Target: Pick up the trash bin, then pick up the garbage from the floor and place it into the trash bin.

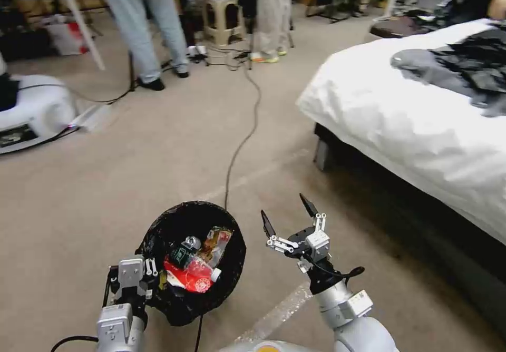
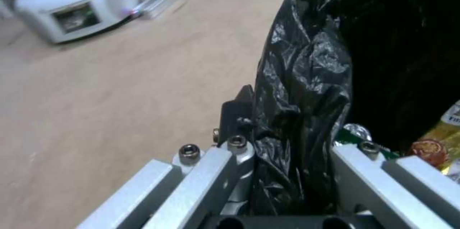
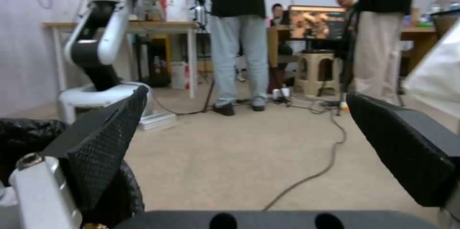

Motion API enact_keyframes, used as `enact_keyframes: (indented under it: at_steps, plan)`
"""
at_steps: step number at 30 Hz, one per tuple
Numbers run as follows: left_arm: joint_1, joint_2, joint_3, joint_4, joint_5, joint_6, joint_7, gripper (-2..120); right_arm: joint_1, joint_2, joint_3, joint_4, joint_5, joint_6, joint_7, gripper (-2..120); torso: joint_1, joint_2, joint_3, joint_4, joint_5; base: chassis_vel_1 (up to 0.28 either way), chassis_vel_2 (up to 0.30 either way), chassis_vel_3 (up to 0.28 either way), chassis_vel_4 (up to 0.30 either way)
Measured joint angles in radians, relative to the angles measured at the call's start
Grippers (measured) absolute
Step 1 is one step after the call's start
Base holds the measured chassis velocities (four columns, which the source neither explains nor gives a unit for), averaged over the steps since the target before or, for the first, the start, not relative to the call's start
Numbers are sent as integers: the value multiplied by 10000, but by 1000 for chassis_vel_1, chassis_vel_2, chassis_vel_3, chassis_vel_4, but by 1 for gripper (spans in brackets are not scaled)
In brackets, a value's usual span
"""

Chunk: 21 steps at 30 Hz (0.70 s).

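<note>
**A:** Where is the small round trash bin with the black plastic bag liner (image 1: 192, 260)?

**B:** In the head view it sits low and left of centre, over the beige carpet floor (image 1: 158, 152). The left claw (image 1: 150, 278) is clenched on the bin's near-left rim. The left wrist view shows it closely: the crinkled black liner (image 2: 302, 88) is pinched between the two silver jaws, one black fingertip (image 2: 237, 110) on the outside of the rim.

**A:** Does the bin stand on the floor or hang in the air?

**B:** I cannot tell from these views.

**A:** And the garbage?

**B:** Inside the bin lie a red snack wrapper (image 1: 190, 278), a yellow-and-clear snack wrapper (image 1: 216, 244) and a small bottle with a green label and white cap (image 1: 184, 251), packed together against the side nearer the robot. The left wrist view catches the edge of the yellow wrapper (image 2: 438, 142) too.

**A:** The right arm?

**B:** The right claw (image 1: 290, 215) is released, its black textured fingers (image 3: 103, 139) spread wide with nothing between them. It hovers over bare carpet just to the right of the bin, apart from it.

**A:** What else is around?

**B:** A black cable (image 1: 247, 130) runs across the floor from the far side toward the bin. A bed with a white sheet (image 1: 411, 125) fills the right side, with dark grey clothing (image 1: 458, 70) heaped on it. Another white robot's base (image 1: 34, 112) stands at the far left.
</note>
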Motion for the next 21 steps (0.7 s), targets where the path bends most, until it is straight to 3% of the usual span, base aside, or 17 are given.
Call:
enact_keyframes:
  at_steps: [21]
  plan:
    - [-38, -73, 63, 148, 46, -50, -24, 3, 73, 117, -77, -114, 21, 77, -82, 100, 0, 0, 0, 5, -1, 122, 122, 117, 119]
